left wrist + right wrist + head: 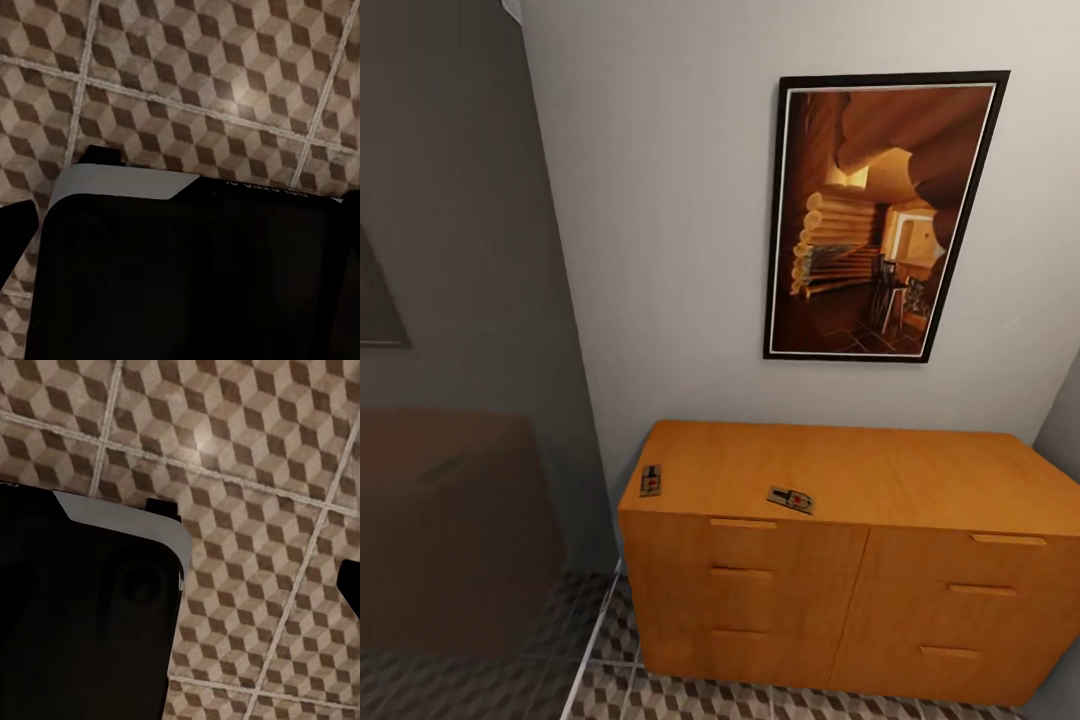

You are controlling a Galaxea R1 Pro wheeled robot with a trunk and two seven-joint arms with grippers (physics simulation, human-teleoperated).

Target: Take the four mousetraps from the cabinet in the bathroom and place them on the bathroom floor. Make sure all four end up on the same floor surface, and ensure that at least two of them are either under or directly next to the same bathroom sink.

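Two mousetraps lie on the flat top of the orange-brown cabinet. One mousetrap sits near the top's left front corner, and the other mousetrap lies near the front edge, left of the middle. Each is a small brown board with a red mark. The cabinet's drawers are shut. The cube-patterned bathroom floor runs in front of the cabinet, and the same floor lies under both wrist cameras. One dark fingertip of the left gripper and one dark fingertip of the right gripper poke in at the picture edges.
A dark-framed log-cabin picture hangs on the white wall above the cabinet. A grey glass panel stands to the cabinet's left, with darker tiles behind it. My black base with its pale rim sits over the floor in both wrist views.
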